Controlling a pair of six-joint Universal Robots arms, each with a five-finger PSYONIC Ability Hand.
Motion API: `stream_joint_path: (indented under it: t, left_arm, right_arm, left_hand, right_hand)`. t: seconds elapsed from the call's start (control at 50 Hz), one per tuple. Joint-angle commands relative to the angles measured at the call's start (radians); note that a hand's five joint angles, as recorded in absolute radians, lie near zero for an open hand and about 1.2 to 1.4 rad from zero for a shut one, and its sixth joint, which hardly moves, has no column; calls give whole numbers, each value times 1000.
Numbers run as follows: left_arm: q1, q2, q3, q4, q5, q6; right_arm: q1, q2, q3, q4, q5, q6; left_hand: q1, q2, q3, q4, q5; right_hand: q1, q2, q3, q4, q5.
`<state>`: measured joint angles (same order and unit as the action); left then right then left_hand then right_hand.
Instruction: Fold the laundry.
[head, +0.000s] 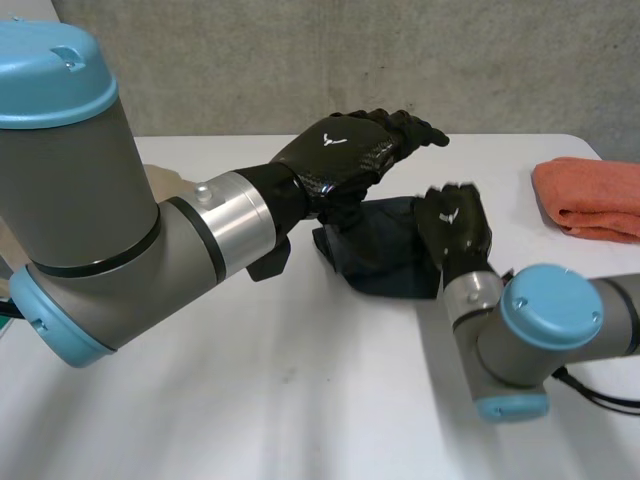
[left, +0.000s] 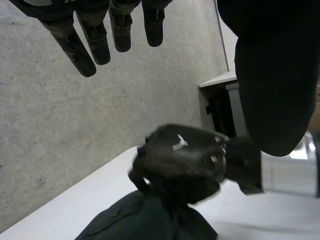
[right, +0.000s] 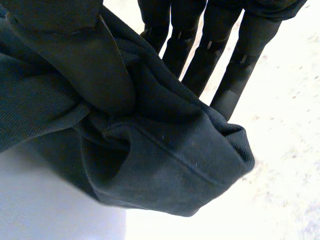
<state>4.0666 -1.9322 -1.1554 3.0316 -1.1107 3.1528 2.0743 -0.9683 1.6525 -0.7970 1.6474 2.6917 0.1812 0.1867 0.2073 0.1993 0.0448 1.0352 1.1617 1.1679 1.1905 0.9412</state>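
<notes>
Laundry: one dark garment (head: 385, 260) pinched in right hand (head: 455, 225), one orange towel (head: 590, 200).

We look down from behind the arms onto the white table (head: 300, 400); both wrist cameras sit close, sharing the crumpled dark cloth (right: 165, 165)

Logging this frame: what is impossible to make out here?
The dark cloth: bunched and partly under the right hand in the head view; garment type unclear.
The orange towel: cut off by the head view's right edge.
The beige thing: mostly hidden behind the left arm in the head view.
</notes>
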Motion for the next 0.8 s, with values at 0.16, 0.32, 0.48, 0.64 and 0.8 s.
stream_joint_path:
  t: [0.16,0.32,0.48,0.64,0.8]
  left_arm:
    - [41,41,0,6,2,-33]
    - [44,30,-3,27,-1,-40]
    - [43,9,-6,30,-4,-39]
    - [52,-14,-7,36,-4,-39]
    - [45,-25,-4,36,-4,-36]
  right_arm:
    - [-281,20,-448,111,-38,172]
    - [-503,247,-793,134,-38,278]
    - [-674,653,-1261,222,-99,319]
    - [-712,796,-1358,400,-188,318]
    - [-760,637,-1051,280,-362,350]
  left_hand:
    - [-7,-12,-33,-25,-45]
    - [-7,-12,-33,-25,-45]
    - [-7,-12,-33,-25,-45]
    - [-7,-12,-33,-25,-45]
    - [-7,-12,-33,-25,-45]
  right_hand:
    - [361,235,228,206,281]
    - [361,235,228,206,281]
    - [361,235,228,206,281]
    - [361,235,228,206,281]
    - [361,235,228,206,281]
